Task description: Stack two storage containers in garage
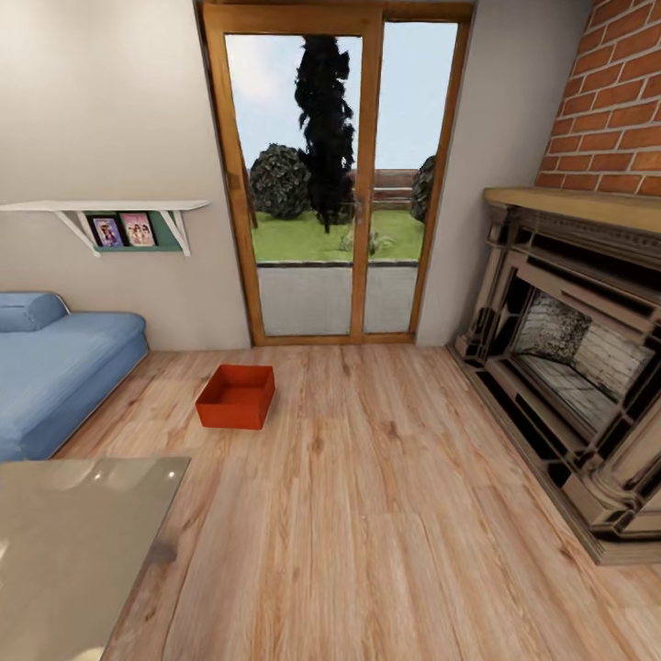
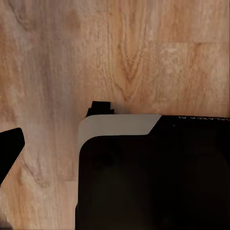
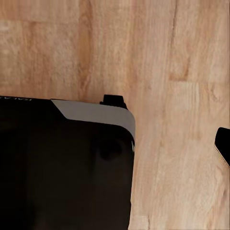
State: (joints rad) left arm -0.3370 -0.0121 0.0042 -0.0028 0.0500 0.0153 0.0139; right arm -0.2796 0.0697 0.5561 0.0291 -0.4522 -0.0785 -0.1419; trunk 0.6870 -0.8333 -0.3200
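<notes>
Head view: one orange-red storage container (image 1: pixel 236 397) sits empty and lidless on the living room's wood-plank floor (image 1: pixel 386 496), in front of the glass patio door (image 1: pixel 335 184) and beside the blue sofa (image 1: pixel 55 367). Fetching seems not yet begun; the next move likely calls for driving up to the container. Left wrist view and right wrist view: planks and dark robot body (image 2: pixel 153 177); I cannot tell whether either tool is open or closed.

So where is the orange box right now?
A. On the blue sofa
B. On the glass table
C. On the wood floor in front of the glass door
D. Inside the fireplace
C: the orange-red storage container sits on the wood-plank floor in front of the glass door, apart from the blue sofa.
</notes>
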